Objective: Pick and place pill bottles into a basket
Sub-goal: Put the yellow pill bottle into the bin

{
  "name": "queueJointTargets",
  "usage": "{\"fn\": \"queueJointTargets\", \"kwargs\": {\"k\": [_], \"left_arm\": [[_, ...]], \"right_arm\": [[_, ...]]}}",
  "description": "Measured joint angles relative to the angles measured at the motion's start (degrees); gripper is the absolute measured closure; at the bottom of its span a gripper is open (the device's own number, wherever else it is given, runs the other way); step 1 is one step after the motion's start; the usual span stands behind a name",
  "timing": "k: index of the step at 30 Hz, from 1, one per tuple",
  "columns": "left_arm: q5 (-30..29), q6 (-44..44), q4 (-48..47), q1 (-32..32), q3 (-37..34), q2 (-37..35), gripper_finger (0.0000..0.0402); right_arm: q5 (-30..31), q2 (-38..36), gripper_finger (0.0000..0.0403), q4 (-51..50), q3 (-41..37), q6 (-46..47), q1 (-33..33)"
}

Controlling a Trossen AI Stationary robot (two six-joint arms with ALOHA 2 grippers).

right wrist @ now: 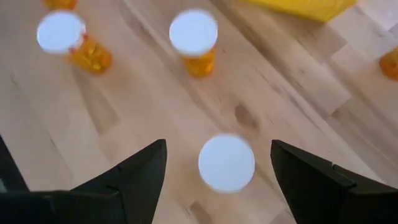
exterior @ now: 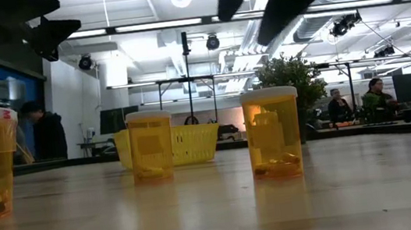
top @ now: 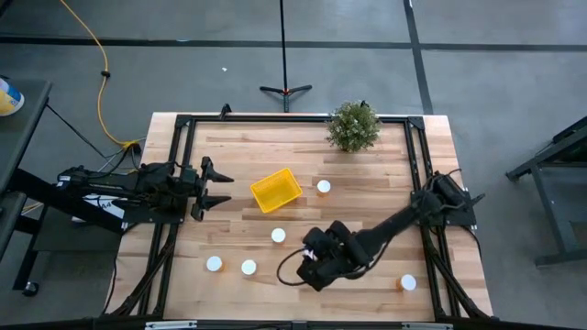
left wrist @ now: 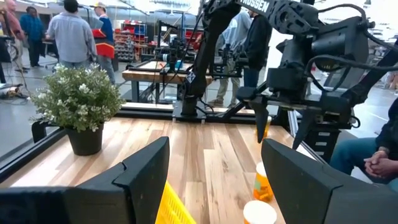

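The right gripper [right wrist: 217, 171] hangs over one pill bottle [right wrist: 226, 162] near the front middle of the table [top: 367, 174]. Its fingers are wide apart with the white cap between them, not touching. If it comes down a bit off, a finger could hit the cap and tip the bottle, and it could roll away. The bottle stands straight up, cap on top. The yellow basket [top: 275, 189] is near. The left gripper [top: 216, 187] waits beside the basket, fingers apart, holding nothing.

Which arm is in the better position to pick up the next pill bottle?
Probably the right. The right gripper hangs open directly above a pill bottle, its cap between the fingers. The left gripper waits open beside the basket, over no bottle.
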Motion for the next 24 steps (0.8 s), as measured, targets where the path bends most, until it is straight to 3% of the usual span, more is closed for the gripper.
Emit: {"fn": "queueJointTargets", "kwargs": {"k": [10,13,19,24], "left_arm": [[0.0,0.0,-0.3,0.0,0.0,0.0,0.0112],[0.0,0.0,-0.2,0.0,0.0,0.0,0.0112],[0.0,0.1,0.1,0.0,0.0,0.0,0.0112],[0.0,0.1,0.0,0.0,0.0,0.0,0.0112]], "right_arm": [[1.5,0.0,0.0124,3.3,0.1,-1.4,-0.4],[2.4,0.0,0.0124,3.8,0.1,-5.7,-1.7],[-3.5,0.0,0.0115,2.6,0.1,-0.6,-4.1],[-5.1,0.0,0.0101,2.7,0.1,-0.4,-4.1]]}}
